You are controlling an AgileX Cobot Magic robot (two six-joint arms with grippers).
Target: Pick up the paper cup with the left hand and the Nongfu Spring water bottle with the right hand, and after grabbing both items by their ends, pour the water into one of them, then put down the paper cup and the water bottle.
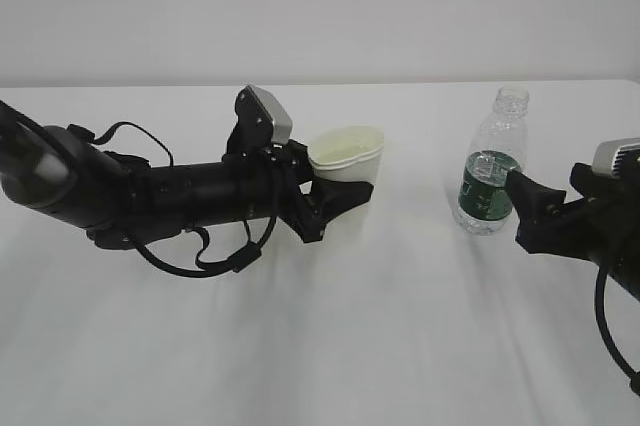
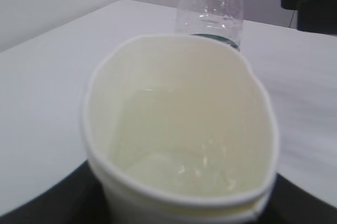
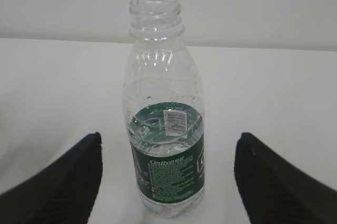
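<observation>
Your left hand [image 1: 335,191], the black two-finger gripper with the grey-silver box at its wrist, has its fingers on either side of the small white tapered paper cup [image 1: 347,158]. The cup's rolled rim looks squeezed into an oval in the left wrist view, so judge that claw as clamped on the cup. From the exterior view you cannot tell for sure whether the cup sits on the white table [image 1: 300,346] or is just off it.

Inside the cup a shallow pool of clear liquid seems to glint at the bottom, though the view is blurred.

Your right hand [image 1: 530,208], the matching black gripper, has its jaws spread wide. The small clear ribbed C'estbon water bottle [image 1: 492,162] with the dark green label band stands upright and capless on the table between them. In the right wrist view both fingers [image 3: 58,187] stand clear of the bottle, so nothing is held there. The water [image 3: 158,132] sits at about the top of the label.

You appear to be either at the pick-up stage on the right side, or letting go after the pour; the liquid in the cup hints at the latter. If the bottle is yet to be taken, drive the right gripper forward until the fingers flank the body, then close. If it is set down, open the left claw once the cup rests flat.
</observation>
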